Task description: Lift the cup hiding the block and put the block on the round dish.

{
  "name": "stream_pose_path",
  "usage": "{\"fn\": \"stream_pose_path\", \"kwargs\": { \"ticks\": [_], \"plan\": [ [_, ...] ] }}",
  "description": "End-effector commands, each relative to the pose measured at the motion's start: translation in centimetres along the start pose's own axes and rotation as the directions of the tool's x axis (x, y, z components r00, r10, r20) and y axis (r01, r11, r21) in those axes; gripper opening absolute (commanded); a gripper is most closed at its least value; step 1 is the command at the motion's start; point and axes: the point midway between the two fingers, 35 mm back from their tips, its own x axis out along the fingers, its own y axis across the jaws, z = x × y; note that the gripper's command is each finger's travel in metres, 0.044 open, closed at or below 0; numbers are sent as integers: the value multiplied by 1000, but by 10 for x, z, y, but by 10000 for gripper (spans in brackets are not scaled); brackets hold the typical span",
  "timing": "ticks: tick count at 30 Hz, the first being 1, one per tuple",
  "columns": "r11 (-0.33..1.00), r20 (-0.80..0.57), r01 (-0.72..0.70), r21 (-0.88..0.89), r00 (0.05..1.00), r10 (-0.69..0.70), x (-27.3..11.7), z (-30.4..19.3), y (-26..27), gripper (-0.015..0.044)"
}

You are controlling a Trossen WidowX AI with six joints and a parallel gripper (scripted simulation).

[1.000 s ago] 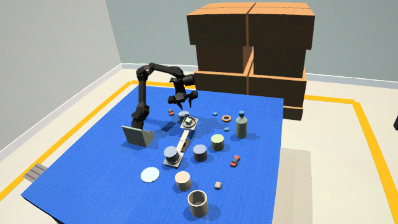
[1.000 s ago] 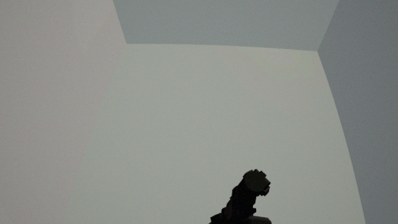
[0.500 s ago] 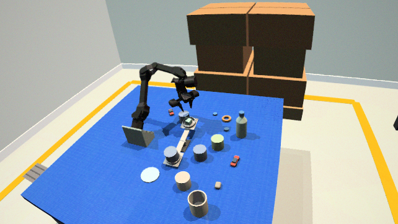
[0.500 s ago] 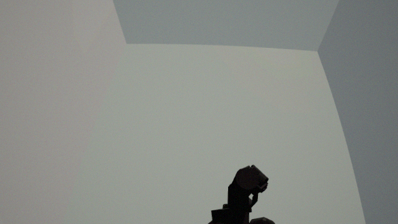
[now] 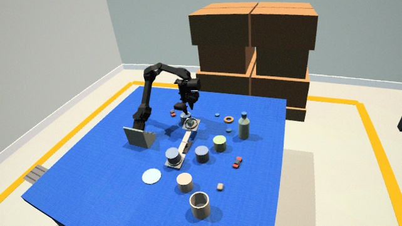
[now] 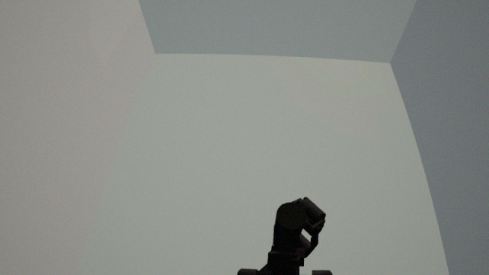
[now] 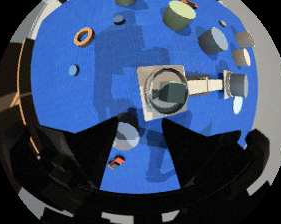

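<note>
A dark green block (image 5: 190,122) (image 7: 175,92) lies uncovered in the ring on the far end of the balance (image 5: 186,136) (image 7: 213,85). One grey-blue cup (image 5: 185,118) (image 7: 126,136) stands on the table just behind that end. The matching cup (image 5: 173,156) (image 7: 239,85) stands on the near end. The pale round dish (image 5: 151,176) (image 7: 237,105) lies on the table near that end, with nothing on it. My gripper (image 5: 189,111) (image 7: 140,121) is open and empty, above the freed cup and beside the block's end. The exterior view shows only part of the arm.
A bottle (image 5: 243,128), green cylinder (image 5: 220,143) (image 7: 179,16), blue-grey cylinder (image 5: 201,154) (image 7: 213,41) and orange ring (image 5: 228,119) (image 7: 84,37) stand or lie right of the balance. A tan cylinder (image 5: 185,183) and hollow cup (image 5: 200,207) stand near the front. A slanted panel (image 5: 138,137) stands by the arm's base.
</note>
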Motion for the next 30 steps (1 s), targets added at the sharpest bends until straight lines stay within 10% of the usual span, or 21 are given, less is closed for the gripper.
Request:
{"fn": "stream_pose_path", "kwargs": {
  "ticks": [1,30],
  "plan": [
    [994,-3,0,-112,1000,-1,-2,4,-2,260],
    [439,-69,-59,-897,998,-6,-5,30,-34,260]
  ]
}}
